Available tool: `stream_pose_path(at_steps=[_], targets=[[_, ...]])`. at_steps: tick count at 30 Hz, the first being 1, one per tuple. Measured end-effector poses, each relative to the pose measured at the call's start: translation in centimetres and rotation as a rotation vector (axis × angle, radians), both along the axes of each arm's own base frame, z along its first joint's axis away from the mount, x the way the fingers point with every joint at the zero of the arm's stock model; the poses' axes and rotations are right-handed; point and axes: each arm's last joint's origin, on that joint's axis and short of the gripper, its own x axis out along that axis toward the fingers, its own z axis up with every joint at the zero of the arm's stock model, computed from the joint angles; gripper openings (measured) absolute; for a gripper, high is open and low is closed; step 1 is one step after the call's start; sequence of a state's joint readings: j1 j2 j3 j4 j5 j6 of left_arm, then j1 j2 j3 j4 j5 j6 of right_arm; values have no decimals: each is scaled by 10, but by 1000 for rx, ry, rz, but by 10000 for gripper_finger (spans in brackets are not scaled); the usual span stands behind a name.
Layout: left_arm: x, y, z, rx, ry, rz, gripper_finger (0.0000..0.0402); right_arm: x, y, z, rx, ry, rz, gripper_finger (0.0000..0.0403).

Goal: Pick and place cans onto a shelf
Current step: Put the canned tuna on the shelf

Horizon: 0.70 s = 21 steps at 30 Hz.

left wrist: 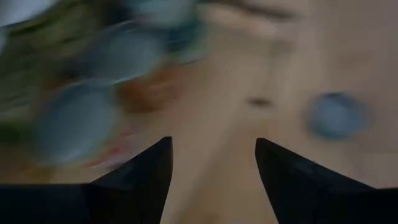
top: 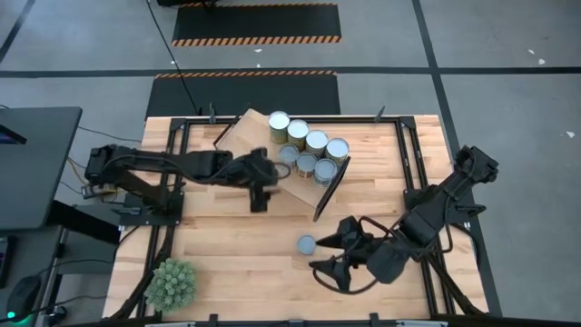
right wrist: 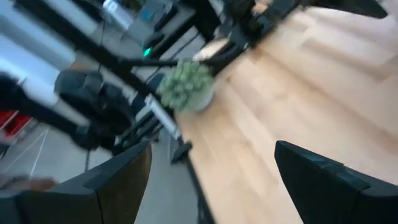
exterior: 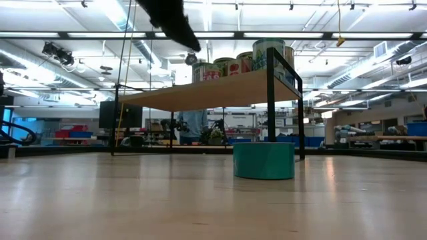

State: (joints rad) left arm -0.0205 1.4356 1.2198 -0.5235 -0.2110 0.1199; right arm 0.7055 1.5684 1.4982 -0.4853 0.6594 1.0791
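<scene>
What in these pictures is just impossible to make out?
- Labels on the cans by the left pincer: left wrist view, blurred.
- How many cans stand on the shelf: low view, they overlap.
- Lone can's top: low view, seen side-on.
- Left pincer: high view, smeared over the shelf.
- Plant ball: right wrist view, blurred beyond the open right pincer.

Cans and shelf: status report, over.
Left gripper open, empty, over shelf. Right gripper open high up, last can on table. Seven cans shelved. Nothing blocking.
</scene>
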Motion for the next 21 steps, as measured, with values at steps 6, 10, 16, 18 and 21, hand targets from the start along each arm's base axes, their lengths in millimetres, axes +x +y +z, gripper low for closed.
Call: stream_pose_path(at_steps=[6,10,16,18,21], targets=[[0,-33,-1,-240,2,-166,233,-9,13,-8,76,108,196,347],[-3,-51,-2,-356,14,-166,233,-13,17,-20,110,191,302,347],[-11,-76,-4,-474,68,-112,233,-15,13,-56,130,334,337,347],[-15,-84,-7,-453,103,-112,233,-16,12,-62,133,364,332,347],[-25,-96,-11,-380,160,-106,233,-12,14,-64,137,371,337,347]])
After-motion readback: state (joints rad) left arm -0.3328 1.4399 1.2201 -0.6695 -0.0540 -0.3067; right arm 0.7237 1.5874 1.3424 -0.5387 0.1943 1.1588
